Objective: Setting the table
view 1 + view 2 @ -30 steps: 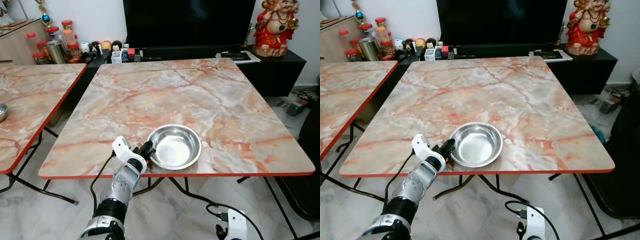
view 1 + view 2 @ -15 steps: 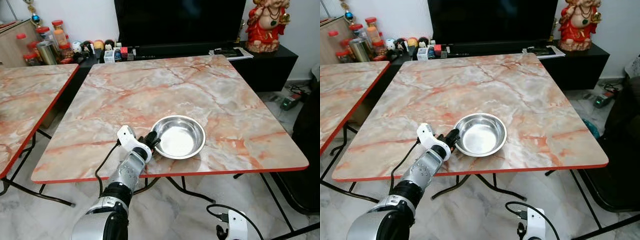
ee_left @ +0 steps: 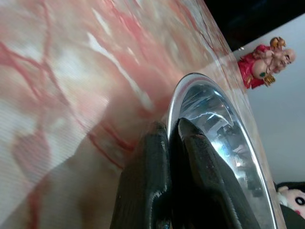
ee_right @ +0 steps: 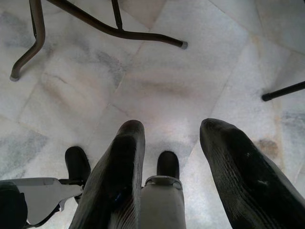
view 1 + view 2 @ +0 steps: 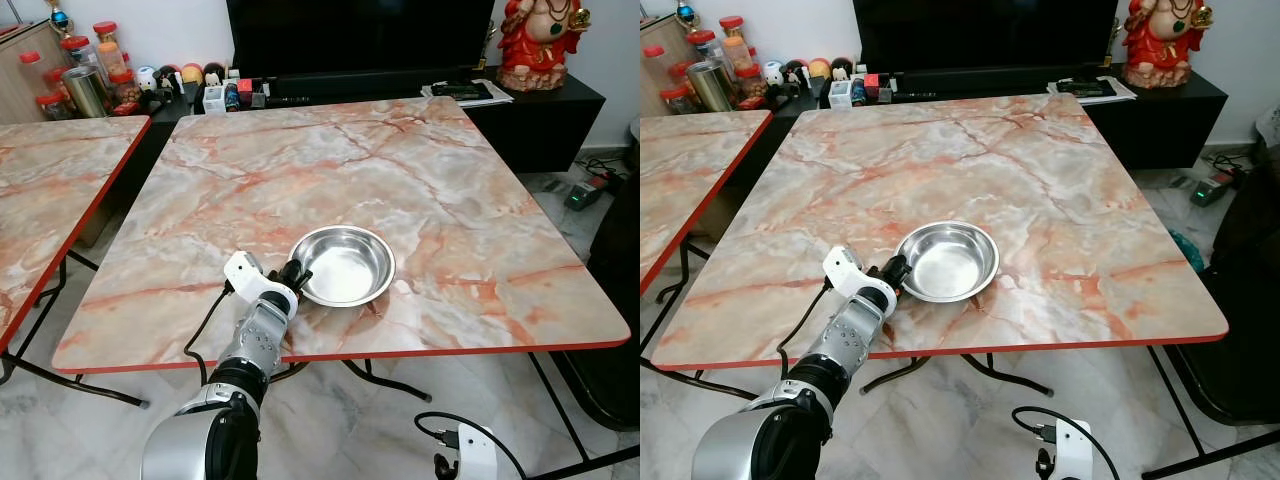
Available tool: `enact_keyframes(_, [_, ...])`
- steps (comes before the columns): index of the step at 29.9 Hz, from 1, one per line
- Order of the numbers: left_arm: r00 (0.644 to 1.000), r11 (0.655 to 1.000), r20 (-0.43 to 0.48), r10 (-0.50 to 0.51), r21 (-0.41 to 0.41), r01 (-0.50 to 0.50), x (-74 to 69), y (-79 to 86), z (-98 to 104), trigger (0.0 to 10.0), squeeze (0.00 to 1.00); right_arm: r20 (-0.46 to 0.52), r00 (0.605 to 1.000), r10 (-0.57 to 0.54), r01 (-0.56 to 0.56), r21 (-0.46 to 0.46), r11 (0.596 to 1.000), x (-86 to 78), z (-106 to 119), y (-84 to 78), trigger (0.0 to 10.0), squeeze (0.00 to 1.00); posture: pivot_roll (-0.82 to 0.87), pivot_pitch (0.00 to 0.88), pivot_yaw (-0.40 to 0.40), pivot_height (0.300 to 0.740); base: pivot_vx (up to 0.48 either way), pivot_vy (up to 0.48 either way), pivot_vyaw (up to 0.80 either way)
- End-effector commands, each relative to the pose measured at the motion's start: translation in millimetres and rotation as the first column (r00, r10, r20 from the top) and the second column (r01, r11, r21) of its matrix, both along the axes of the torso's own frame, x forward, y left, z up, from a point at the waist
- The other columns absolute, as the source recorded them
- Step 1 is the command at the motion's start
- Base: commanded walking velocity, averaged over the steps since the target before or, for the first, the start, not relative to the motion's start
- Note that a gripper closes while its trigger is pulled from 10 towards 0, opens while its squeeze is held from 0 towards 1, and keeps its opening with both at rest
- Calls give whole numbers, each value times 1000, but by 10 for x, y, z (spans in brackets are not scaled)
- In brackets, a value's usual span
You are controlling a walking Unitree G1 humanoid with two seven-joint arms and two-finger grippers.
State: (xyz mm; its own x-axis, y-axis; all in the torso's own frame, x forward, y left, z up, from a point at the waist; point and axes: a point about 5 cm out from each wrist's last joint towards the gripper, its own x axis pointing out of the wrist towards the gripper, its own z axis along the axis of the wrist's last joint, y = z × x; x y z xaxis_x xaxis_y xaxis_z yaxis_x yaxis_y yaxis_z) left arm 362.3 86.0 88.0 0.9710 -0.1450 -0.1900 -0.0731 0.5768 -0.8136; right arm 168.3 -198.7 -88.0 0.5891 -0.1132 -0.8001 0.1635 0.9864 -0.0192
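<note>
Bowl (image 5: 343,265): our left gripper (image 5: 293,275) pinches its near-left rim, fingers (image 3: 190,157) clamped together on the steel. It sits on the table (image 5: 430,190), near the front edge. Our right gripper (image 4: 171,167) hangs spread above the floor (image 4: 157,81).

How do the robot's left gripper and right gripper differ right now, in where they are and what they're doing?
The left gripper is raised to the marble table, while the right gripper hangs low over the floor. The left gripper's fingers are closed on the rim of the steel bowl; the right gripper's fingers are spread apart and hold nothing. Both have two long black fingers.
</note>
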Motion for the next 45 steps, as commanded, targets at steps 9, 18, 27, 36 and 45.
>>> enact_keyframes(9, [1000, 1000, 19, -18, -12, 18, 47, -130, 95, 10000, 0, 10, 1000, -4, 4, 3, 1000, 32, 14, 2, 10000, 0, 25, 0, 63, 740, 0, 0, 0])
enact_keyframes(18, [1000, 1000, 10, -14, -23, 14, 46, -129, 83, 10000, 1000, 13, 1000, -7, 7, 1, 1000, 49, 23, -11, 10000, 0, 26, 0, 60, 740, 0, 0, 0])
enact_keyframes(27, [1000, 1000, 12, -5, -25, 6, 56, -113, 95, 10000, 1000, 13, 1000, -7, 7, 1, 1000, 51, 25, -17, 10000, 0, 27, 0, 58, 740, 0, 0, 0])
enact_keyframes(36, [998, 1000, 59, 14, -8, -13, 83, -29, 155, 10000, 1000, 15, 1000, -4, 3, 3, 1000, 63, 29, -9, 10000, 0, 32, 0, 56, 740, 0, 0, 0])
enact_keyframes(45, [965, 995, 247, 81, 33, -92, 77, 368, 338, 10000, 0, 22, 1000, 4, -5, 4, 1000, 98, 42, 5, 10000, 0, 50, 0, 46, 740, 0, 0, 0])
